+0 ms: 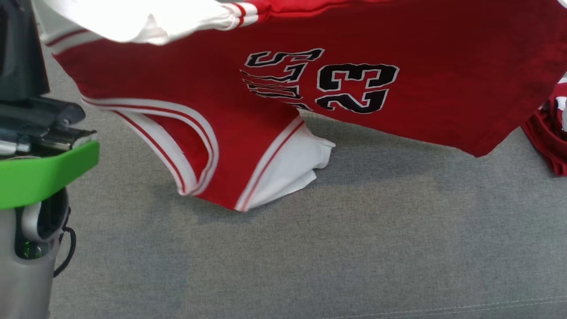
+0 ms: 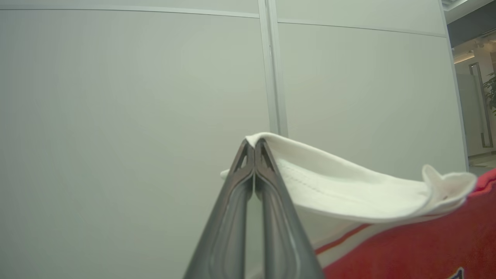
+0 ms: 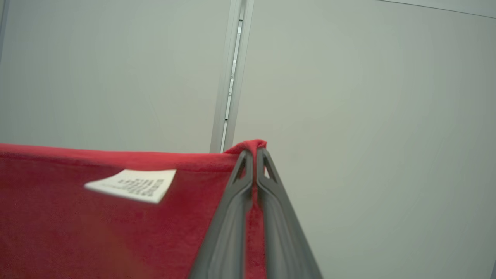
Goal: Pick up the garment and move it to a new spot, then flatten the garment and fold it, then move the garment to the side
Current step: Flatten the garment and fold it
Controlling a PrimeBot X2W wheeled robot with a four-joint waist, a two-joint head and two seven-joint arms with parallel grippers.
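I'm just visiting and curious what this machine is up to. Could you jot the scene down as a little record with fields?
Garment: red jersey, white trim, black 23
Left gripper: shut on jersey's white edge
Right gripper: shut on its red edge
Jersey state: held up, stretched between both grippers, lower end reaching grey surface
Label: white, on red cloth
Nearby: more red cloth at the right
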